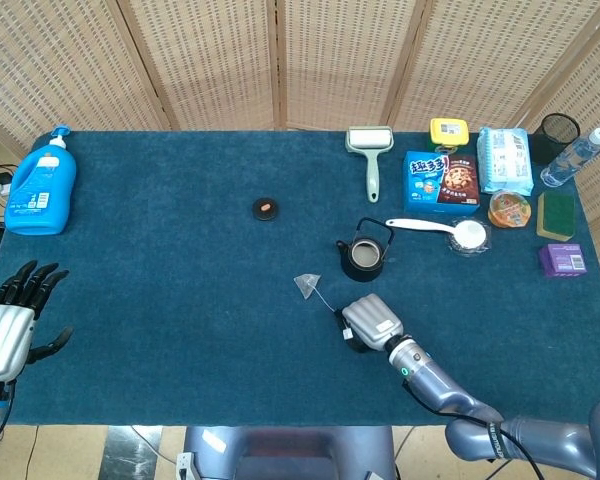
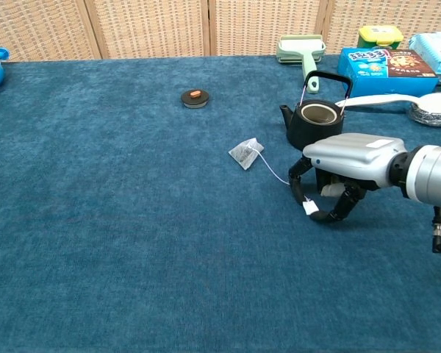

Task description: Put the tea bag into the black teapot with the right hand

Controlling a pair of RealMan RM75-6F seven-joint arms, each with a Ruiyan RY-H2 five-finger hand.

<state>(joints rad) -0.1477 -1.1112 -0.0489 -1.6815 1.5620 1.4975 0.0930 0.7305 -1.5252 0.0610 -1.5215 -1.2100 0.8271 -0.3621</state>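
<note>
Tea bag is lying on the cloth left of your right hand, its string trailing right to the paper tag you are pinching between curled fingertips. Holding the tag is probably letting you lift the bag and lower it into the open black teapot, sitting just beyond the hand. Your left hand, at the near left edge, is resting spread and holding nothing.

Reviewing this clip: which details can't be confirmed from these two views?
- Right robot hand: neither view shows how firmly its fingers pinch the tag of the white tea bag.
- Left robot hand: outside the chest view.
</note>
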